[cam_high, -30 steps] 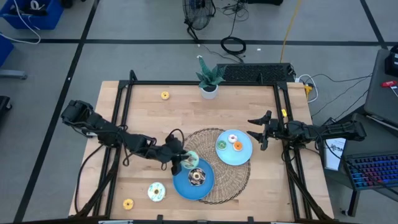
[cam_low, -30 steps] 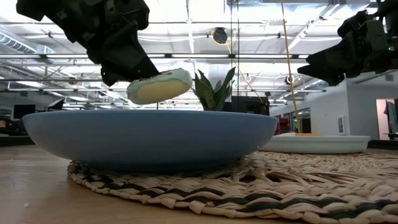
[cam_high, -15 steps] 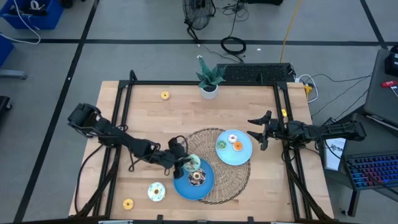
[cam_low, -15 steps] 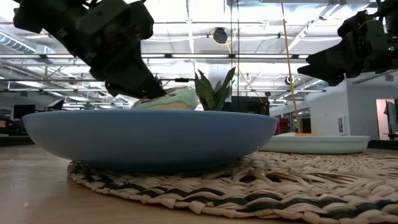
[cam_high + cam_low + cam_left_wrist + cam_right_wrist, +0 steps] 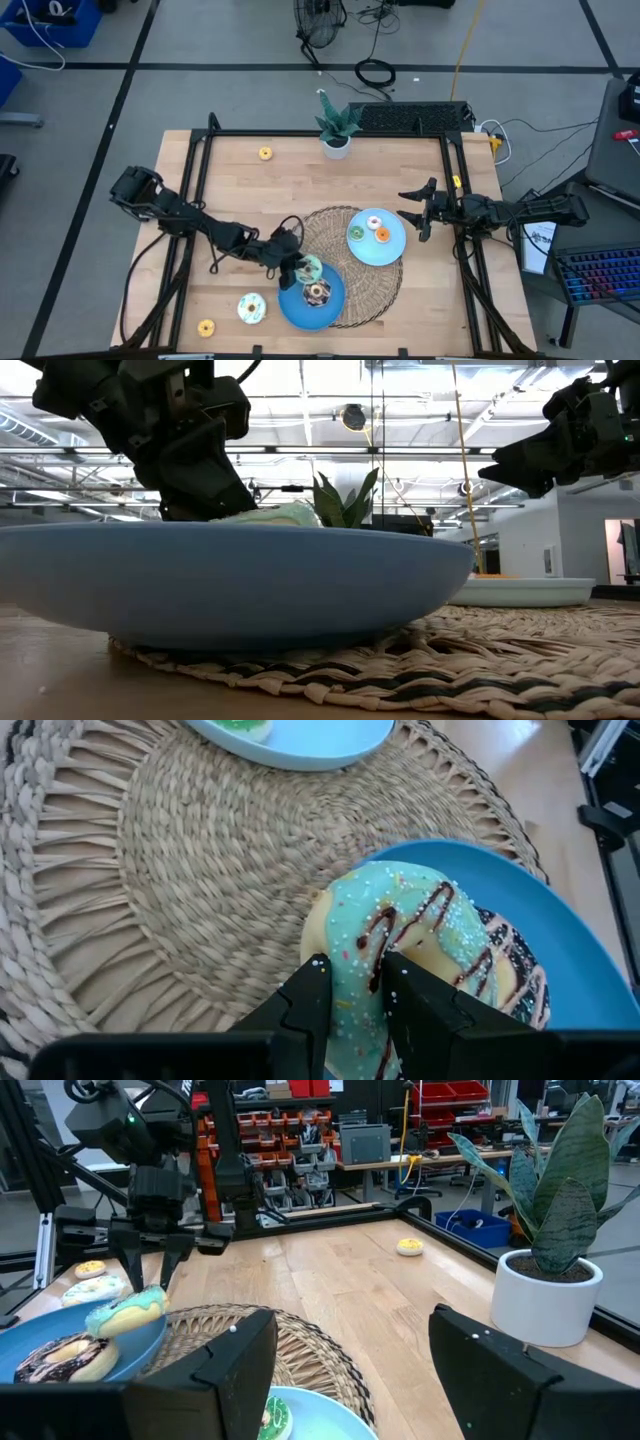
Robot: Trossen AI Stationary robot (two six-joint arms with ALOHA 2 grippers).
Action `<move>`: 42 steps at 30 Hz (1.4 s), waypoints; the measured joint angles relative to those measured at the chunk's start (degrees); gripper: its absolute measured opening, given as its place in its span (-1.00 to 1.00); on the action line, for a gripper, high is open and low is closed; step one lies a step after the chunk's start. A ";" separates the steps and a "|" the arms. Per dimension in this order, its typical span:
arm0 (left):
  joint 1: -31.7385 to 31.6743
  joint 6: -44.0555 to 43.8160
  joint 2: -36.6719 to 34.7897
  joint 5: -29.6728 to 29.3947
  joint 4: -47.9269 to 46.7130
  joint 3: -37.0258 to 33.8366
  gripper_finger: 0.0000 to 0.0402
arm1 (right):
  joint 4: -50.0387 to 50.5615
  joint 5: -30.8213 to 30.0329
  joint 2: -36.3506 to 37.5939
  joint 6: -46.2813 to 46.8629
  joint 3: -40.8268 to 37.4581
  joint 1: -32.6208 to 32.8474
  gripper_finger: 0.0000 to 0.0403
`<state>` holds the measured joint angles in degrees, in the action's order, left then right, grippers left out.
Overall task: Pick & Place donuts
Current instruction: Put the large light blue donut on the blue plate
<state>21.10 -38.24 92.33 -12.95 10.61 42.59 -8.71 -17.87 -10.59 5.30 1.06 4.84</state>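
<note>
The teal donut (image 5: 400,945), drizzled with chocolate and sprinkles, is pinched on its edge between the narrow fingers of the left gripper (image 5: 352,982) and rests tilted on the rim of the near blue plate (image 5: 312,300), leaning against a chocolate donut (image 5: 317,292) that lies in that plate. The plate sits on a woven mat (image 5: 340,232) together with a second blue plate (image 5: 388,248), which carries a pink-ringed donut (image 5: 374,222), a green one (image 5: 356,234) and an orange one (image 5: 382,236). A cream donut (image 5: 251,308) and two yellow donuts (image 5: 206,327) (image 5: 265,153) lie on the bare wooden table (image 5: 400,160). The right gripper (image 5: 412,216) hangs by the table's right edge, fingers spread wide, holding nothing.
</note>
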 joint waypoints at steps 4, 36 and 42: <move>-0.36 0.79 0.00 -0.06 0.04 0.00 -0.54 | 0.00 0.01 0.01 0.01 0.01 0.01 0.20; -1.56 -10.03 -4.42 23.31 -19.31 0.07 -0.54 | 0.00 0.02 0.02 0.02 0.00 0.02 0.20; -2.85 -11.17 -4.42 22.82 -19.16 0.04 -0.54 | 0.00 0.00 0.02 0.00 0.00 0.02 0.20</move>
<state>18.25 -49.40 87.92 9.87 -8.55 42.63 -8.71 -17.87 -10.57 5.30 1.06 4.86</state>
